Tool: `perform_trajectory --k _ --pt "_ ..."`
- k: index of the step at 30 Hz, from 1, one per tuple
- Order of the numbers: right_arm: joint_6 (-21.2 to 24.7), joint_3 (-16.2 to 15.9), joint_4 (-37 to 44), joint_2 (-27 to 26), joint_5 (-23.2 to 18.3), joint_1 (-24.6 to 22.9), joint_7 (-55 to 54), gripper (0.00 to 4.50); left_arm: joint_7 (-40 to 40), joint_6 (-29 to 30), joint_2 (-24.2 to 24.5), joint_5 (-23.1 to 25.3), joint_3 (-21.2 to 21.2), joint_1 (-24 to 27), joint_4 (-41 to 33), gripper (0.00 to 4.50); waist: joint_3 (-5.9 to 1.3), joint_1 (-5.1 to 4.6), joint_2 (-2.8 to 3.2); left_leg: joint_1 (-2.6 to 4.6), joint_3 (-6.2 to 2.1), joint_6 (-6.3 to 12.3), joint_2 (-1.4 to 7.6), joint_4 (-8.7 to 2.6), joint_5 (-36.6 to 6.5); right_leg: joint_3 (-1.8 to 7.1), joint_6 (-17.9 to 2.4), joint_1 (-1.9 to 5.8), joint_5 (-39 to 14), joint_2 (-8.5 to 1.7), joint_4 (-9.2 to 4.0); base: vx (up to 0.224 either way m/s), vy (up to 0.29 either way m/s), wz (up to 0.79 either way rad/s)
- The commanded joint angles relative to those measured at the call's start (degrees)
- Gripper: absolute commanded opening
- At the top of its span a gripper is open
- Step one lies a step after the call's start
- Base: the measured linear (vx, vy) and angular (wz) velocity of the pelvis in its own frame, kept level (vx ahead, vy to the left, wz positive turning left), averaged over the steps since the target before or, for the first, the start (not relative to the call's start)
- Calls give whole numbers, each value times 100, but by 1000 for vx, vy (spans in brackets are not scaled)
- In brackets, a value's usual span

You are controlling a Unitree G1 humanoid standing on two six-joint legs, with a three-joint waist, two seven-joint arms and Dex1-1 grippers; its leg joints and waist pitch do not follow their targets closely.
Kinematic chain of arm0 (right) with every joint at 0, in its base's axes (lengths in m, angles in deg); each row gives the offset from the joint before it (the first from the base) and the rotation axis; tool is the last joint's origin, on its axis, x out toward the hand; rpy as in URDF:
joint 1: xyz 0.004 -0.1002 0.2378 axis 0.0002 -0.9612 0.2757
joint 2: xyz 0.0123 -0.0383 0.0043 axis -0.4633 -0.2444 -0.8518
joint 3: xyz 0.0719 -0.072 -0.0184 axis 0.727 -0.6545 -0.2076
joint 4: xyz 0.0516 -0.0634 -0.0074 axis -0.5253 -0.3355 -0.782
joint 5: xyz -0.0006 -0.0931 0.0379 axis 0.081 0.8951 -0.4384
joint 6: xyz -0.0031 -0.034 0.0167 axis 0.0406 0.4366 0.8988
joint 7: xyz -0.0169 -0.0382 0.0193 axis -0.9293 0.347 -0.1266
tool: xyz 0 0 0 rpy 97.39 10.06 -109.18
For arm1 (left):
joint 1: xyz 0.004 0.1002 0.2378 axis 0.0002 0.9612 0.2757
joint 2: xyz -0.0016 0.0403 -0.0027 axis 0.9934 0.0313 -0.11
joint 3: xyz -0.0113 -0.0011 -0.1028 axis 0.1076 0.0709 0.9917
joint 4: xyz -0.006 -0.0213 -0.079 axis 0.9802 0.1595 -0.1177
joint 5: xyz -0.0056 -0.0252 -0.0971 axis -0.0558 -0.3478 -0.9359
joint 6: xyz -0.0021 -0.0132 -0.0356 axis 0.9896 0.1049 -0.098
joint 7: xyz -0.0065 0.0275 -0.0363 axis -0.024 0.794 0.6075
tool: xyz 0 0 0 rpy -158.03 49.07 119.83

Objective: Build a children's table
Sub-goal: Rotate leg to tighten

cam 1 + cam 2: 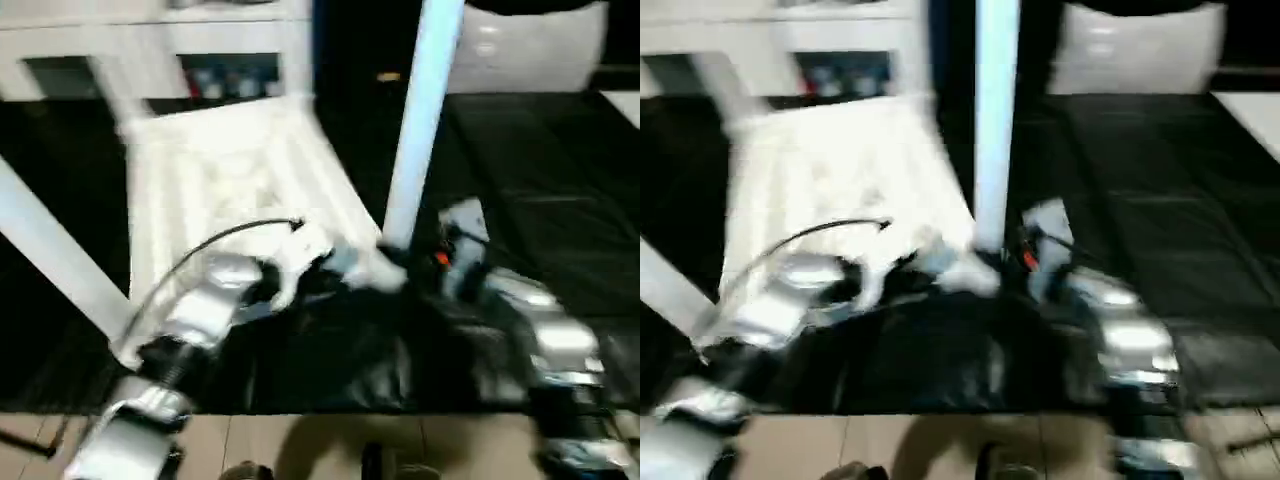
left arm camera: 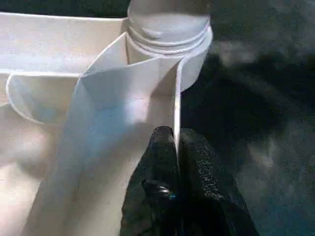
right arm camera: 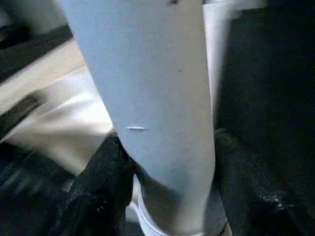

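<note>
The children's table lies upside down on a black mat, its white ribbed top (image 1: pixel 230 180) facing up. One leg (image 1: pixel 420 120) stands upright in the near right corner socket (image 2: pixel 170 34). A second leg (image 1: pixel 50 250) slants up at the left, and a third (image 1: pixel 115 80) rises at the back. My left gripper (image 2: pixel 175 142) is shut on the top's thin rim wall just beside that socket. My right gripper (image 3: pixel 167 177) holds the upright leg (image 3: pixel 147 98) low, near its base, with one black finger (image 3: pixel 106 177) on each side.
The black mat (image 1: pixel 540 180) spreads out to the right. Beige floor (image 1: pixel 300 440) runs along the near edge. White furniture (image 1: pixel 150 40) stands behind the table, and a white container (image 1: pixel 530 50) stands at the back right.
</note>
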Motion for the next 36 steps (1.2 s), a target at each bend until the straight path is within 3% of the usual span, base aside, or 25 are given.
perform_trajectory --k 1,2,4,5,6,9,10,12,14,15,17,19,20,21,23,24,26,27,30,31,34,35,36 --pt "152 -599 -332 -601 9 22 -404 212 -438 -180 -588 -256 -25 -309 -124 0 -377 -86 -16 57 -175 278 227 -414 -2166 80 -126 328 -3406 -333 -617 0 0 0" --pt "164 -545 -325 -759 3 47 -677 212 -567 -241 -647 -166 -6 -326 -51 0 -371 -135 -17 69 -201 287 250 -454 -2380 71 -146 342 -3274 -339 -611 0 0 0" --pt "182 -509 -296 -854 -19 57 -830 212 -624 -284 -672 -97 -1 -331 -14 0 -376 -191 -8 106 -188 277 210 -446 -2434 99 -199 315 -3270 -368 -622 0 0 0" --pt "195 -471 -216 -928 -1 42 -935 266 -674 -302 -685 -52 20 -333 8 0 -376 -201 -17 94 -187 278 198 -441 -2416 99 -203 325 -3313 -380 -619 0 0 0" --pt "196 -467 -121 -920 16 -7 -897 279 -676 -309 -658 -22 43 -324 -5 0 -398 -205 -19 81 -181 294 182 -432 -2292 122 -218 340 -3304 -404 -612 0 0 0" --pt "76 -454 96 -651 -93 -235 -326 304 -536 -356 -414 56 1 -280 -74 0 -424 -150 -37 22 -171 434 207 -449 -1934 207 -359 370 -2968 -433 -535 0 0 0" --pt "6 -428 105 -514 -115 -292 -177 318 -417 -400 -344 13 -22 -253 -111 0 -430 -140 -72 9 -168 463 213 -454 -1870 217 -378 379 -2919 -434 -526 0 0 0" --pt "-128 -364 83 -277 -186 -353 60 328 -216 -480 -240 -59 -65 -220 -157 0 -438 -104 -59 -1 -150 546 216 -445 -1712 247 -440 384 -2815 -448 -500 0 0 0" --pt "-253 -313 43 -1 -284 -379 355 337 -22 -555 -102 -41 -114 -193 -171 0 -443 -65 -83 -14 -137 603 211 -439 -1589 260 -463 390 -2791 -442 -492 0 0 0" --pt "-370 -286 9 197 -332 -386 604 364 139 -620 7 -34 -133 -165 -182 0 -462 -32 -79 -26 -133 638 212 -427 -1423 280 -516 402 -2659 -451 -460 0 0 0" --pt "-496 -260 -29 441 -373 -374 937 374 331 -732 142 -25 -142 -139 -183 0 -491 19 -102 -70 -130 726 214 -410 -1141 304 -600 427 -2349 -438 -391 0 0 0" --pt "-724 -317 -53 911 -420 -373 1769 374 831 -978 449 -72 -221 -47 -263 0 -543 86 -117 -110 -101 900 197 -362 -807 341 -769 436 -1935 -425 -298 0 0 0" --pt "-798 -362 -83 1050 -438 -366 2040 374 1017 -1067 548 -101 -260 -9 -302 0 -539 119 -103 -108 -87 1005 206 -356 -650 353 -852 400 -1792 -413 -277 0 0 0" --pt "-906 -402 -124 1146 -445 -349 2259 374 1198 -1144 619 -144 -290 25 -336 0 -551 147 -95 -89 -82 1032 206 -345 -636 349 -876 389 -1782 -410 -285 0 0 0" --pt "-1021 -467 -243 1342 -517 -273 2703 374 1585 -1232 794 -230 -375 101 -423 0 -563 204 -106 -115 -78 1070 209 -326 -466 357 -909 397 -1688 -399 -243 0 0 0" --pt "-1115 -500 -371 1455 -605 -176 3013 374 1884 -1401 908 -311 -438 141 -449 0 -589 283 -121 -128 -78 1135 224 -307 -232 366 -982 383 -1469 -397 -175 0 0 0" --pt "-1140 -516 -448 1510 -647 -112 3190 374 2036 -1440 972 -348 -471 162 -473 0 -568 325 -126 -100 -61 1159 248 -317 -209 366 -991 345 -1529 -374 -198 0 0 0" --pt "-1222 -576 -594 1642 -714 1 3614 374 2282 -1534 1103 -353 -545 188 -502 0 -578 409 -104 -60 -65 1133 291 -322 -256 367 -1027 332 -1591 -371 -167 0 0 0" --pt "-1313 -704 -771 1842 -777 125 4216 358 2531 -1655 1268 -351 -636 188 -503 0 -566 492 -85 -20 -63 1081 324 -325 -348 381 -1063 294 -1575 -363 -159 0 0 0" --pt "-1291 -729 -790 1875 -793 141 4325 340 2575 -1678 1290 -355 -645 183 -498 0 -572 524 -117 -18 -61 1038 328 -331 -425 390 -1093 302 -1601 -374 -145 0 0 0" --pt "-1087 -917 -827 2047 -892 211 4919 328 2780 -1796 1412 -334 -686 141 -461 0 -563 575 -117 -9 -54 924 333 -347 -622 405 -1059 308 -1751 -379 -172 0 0 0" --pt "-1043 -1006 -912 2082 -910 268 5122 314 2843 -1851 1452 -322 -704 98 -412 0 -569 577 -175 -28 -52 887 331 -353 -612 410 -1049 321 -1740 -383 -165 0 0 0" --pt "-1043 -1006 -912 2082 -910 268 5122 296 2843 -1851 1452 -322 -704 98 -412 0 -570 590 -161 -29 -56 870 324 -353 -635 402 -1065 324 -1771 -389 -153 0 0 0"
